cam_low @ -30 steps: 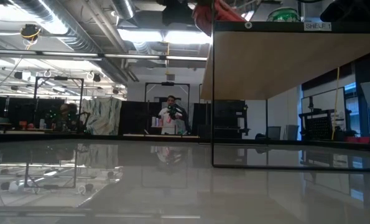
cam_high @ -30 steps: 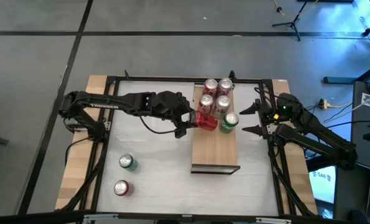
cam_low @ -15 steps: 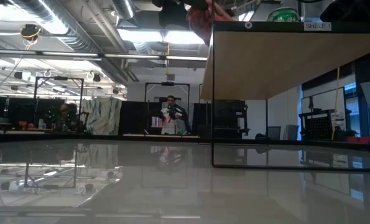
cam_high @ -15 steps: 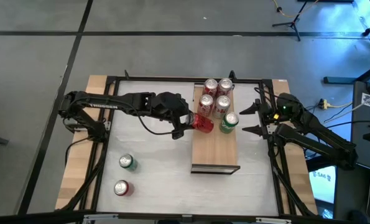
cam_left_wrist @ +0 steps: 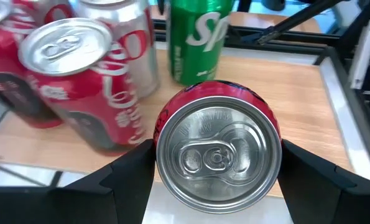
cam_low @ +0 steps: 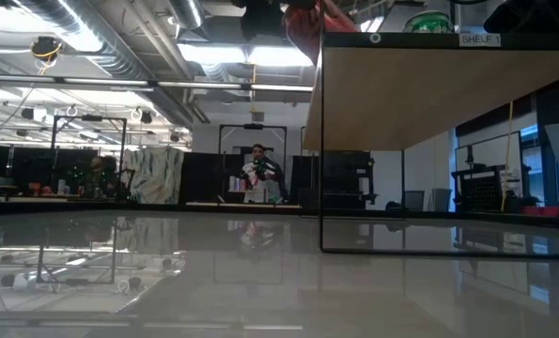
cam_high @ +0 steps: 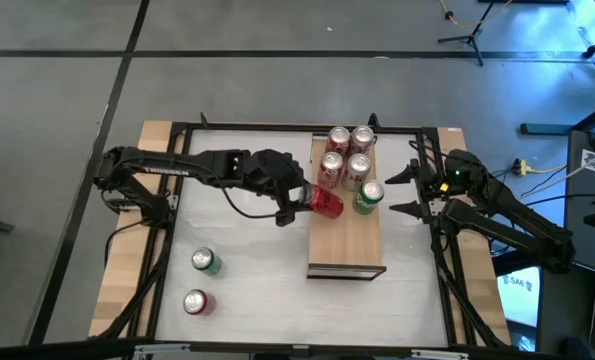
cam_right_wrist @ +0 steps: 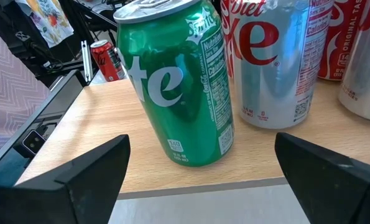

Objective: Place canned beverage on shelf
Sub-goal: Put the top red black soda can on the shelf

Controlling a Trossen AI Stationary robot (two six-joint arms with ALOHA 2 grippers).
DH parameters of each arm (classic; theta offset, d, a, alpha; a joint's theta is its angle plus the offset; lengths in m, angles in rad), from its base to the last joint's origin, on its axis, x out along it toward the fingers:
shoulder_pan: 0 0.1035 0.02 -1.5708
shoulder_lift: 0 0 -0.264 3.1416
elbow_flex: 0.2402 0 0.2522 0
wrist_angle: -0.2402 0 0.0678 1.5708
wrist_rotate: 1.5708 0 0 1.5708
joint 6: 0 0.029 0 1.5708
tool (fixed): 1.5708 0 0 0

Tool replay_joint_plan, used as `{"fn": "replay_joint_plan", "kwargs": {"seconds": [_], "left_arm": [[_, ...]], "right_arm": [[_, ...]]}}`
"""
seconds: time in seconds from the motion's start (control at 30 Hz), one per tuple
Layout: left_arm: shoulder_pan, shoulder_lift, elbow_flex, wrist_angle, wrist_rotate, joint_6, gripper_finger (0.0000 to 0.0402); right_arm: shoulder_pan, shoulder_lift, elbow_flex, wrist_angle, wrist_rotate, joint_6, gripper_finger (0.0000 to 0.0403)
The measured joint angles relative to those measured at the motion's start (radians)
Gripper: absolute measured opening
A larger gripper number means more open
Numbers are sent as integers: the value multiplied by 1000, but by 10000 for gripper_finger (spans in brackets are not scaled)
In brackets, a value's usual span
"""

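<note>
Left pincer (cam_high: 299, 204) grips red can (cam_high: 326, 201) beside cans (cam_high: 346, 155) crowding shelf (cam_high: 345, 245).

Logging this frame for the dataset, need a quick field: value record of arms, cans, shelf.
left gripper: shut on red can, held tilted at the shelf's left edge
right gripper: open, beside the shelf, holds nothing
shelf: four cans clustered at the far end, green Sprite can just nearer
tabletop: green can, red can (table), both front left
</note>
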Motion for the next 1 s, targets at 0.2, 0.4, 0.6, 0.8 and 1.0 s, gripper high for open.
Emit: {"fn": "replay_joint_plan", "kwargs": {"seconds": [0.2,0.4,0.6,0.8,1.0], "left_arm": [[-25,0,0,4,6,-6,274],[-43,0,0,14,0,-6,274],[-57,0,0,25,0,-6,274],[-60,0,0,27,-1,-6,274],[-60,-1,0,27,-1,-6,274]], "right_arm": [[0,0,0,0,0,0,397],[0,0,0,1,-3,0,397],[0,0,0,24,-181,54,397],[0,0,0,29,-310,101,397],[0,0,0,38,-261,159,397]]}}
